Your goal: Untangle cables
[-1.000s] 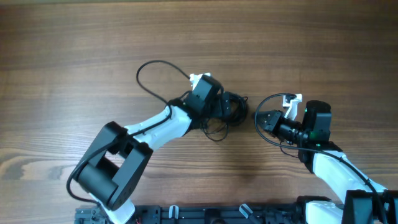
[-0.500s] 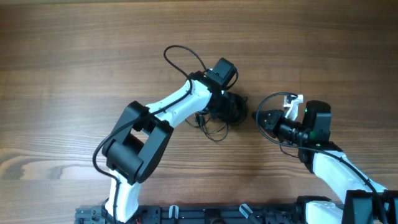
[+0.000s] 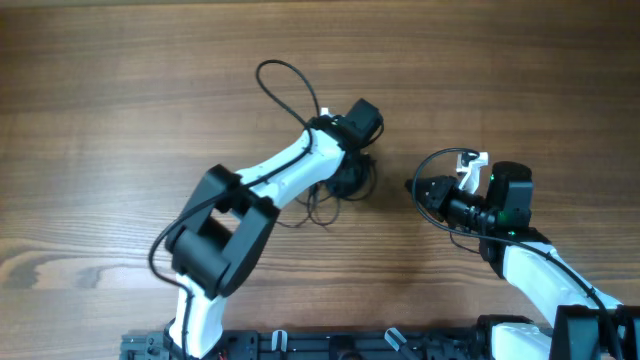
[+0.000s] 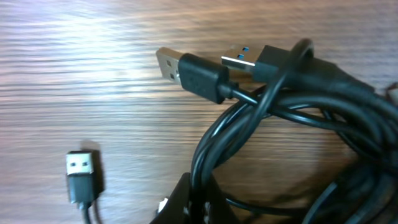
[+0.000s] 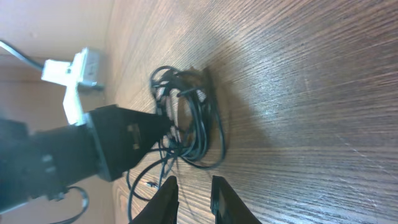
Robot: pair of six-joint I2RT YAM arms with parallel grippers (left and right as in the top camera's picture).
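The left gripper [image 3: 347, 168] is clenched, its black tips pushed down into the cables [image 3: 346, 182], which lie as one knotted bundle on the table [image 3: 100, 100] directly under it. In the left wrist view a thick loop of the bundle runs straight into the closed tips [image 4: 193, 202], so a strand looks pinched there. Just ahead of the tips two USB plugs [image 4: 186, 70] stick out of the knot side by side, one with a blue tongue. A small plug [image 4: 81, 171] lies flat off to the tips' left, apart from the knot. A few thin loose strands [image 3: 320, 212] trail out of the bundle back towards that arm's base. The right gripper [image 3: 418, 188] is low over the wood, well apart from the bundle and pointing at it. In its own wrist view the two fingers [image 5: 165, 199] stand slightly parted with nothing between them, and the cables sit ahead of them, with the left gripper's tips buried in their near side
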